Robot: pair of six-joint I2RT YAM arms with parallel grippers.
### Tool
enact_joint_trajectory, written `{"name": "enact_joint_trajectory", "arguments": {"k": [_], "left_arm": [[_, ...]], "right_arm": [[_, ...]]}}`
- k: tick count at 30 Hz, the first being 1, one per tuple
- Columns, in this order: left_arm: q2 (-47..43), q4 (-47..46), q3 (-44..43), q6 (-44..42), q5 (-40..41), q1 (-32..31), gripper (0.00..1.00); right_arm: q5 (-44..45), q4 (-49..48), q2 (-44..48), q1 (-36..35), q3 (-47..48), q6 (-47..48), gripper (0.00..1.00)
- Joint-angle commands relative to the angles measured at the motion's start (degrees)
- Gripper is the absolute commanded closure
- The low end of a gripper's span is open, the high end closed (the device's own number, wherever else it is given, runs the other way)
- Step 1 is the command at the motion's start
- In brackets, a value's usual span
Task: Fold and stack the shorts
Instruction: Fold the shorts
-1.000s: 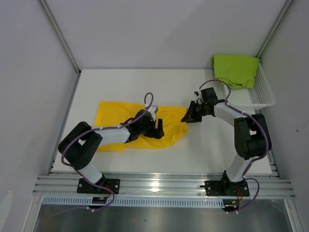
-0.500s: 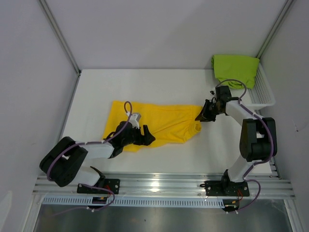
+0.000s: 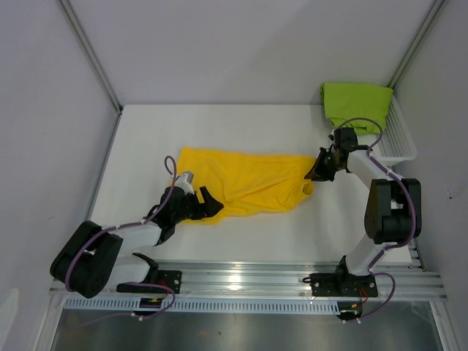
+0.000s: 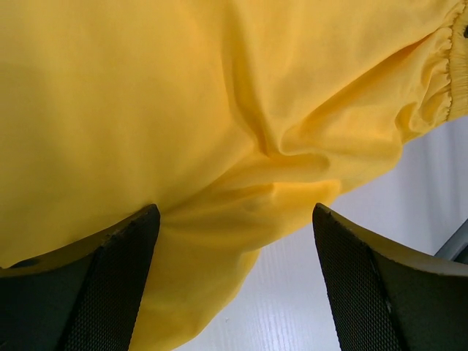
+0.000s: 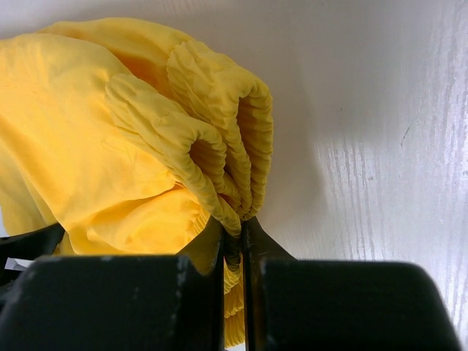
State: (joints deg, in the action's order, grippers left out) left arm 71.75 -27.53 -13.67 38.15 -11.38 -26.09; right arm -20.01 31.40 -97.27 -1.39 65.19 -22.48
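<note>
The yellow shorts [image 3: 248, 183] lie spread flat on the white table, waistband to the right. My right gripper [image 3: 316, 174] is shut on the gathered elastic waistband [image 5: 219, 146], pinched between its fingers [image 5: 234, 227]. My left gripper [image 3: 208, 206] is open at the near left hem; its fingers stand wide apart [image 4: 234, 212] with yellow fabric [image 4: 219, 110] loose between them and under the left finger. The lime green shorts [image 3: 356, 104] lie draped over the back of the white mesh basket at the far right.
The white mesh basket [image 3: 398, 142] stands at the table's right edge, just behind the right gripper. Grey walls enclose the table on three sides. The metal rail with the arm bases runs along the near edge.
The right gripper has pulled the yellow shorts to the right by the waistband, stretching them flatter. The left gripper has drawn back towards the near left, along the fabric to its hem.
</note>
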Motion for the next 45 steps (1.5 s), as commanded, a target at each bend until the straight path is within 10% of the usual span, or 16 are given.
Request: {"name": "enact_joint_trajectory", "arguments": {"k": [1, 19, 34, 45], "left_arm": [[1.5, 7.0, 0.0, 0.2, 0.9, 1.1, 0.11], [6.5, 19.3, -16.5, -6.3, 6.8, 0.9, 0.13], [-2.7, 37.5, -26.5, -10.7, 18.7, 0.9, 0.08], [3.0, 27.9, -28.4, -18.8, 16.0, -2.6, 0.05]], "right_arm": [[5.0, -0.4, 3.3, 0.6, 5.4, -0.5, 1.00], [4.5, 24.0, -0.4, -10.5, 31.0, -0.6, 1.00], [1.5, 20.4, -1.3, -11.2, 30.4, -1.2, 1.00], [-0.4, 18.4, -1.3, -11.1, 29.0, -1.2, 1.00]]}}
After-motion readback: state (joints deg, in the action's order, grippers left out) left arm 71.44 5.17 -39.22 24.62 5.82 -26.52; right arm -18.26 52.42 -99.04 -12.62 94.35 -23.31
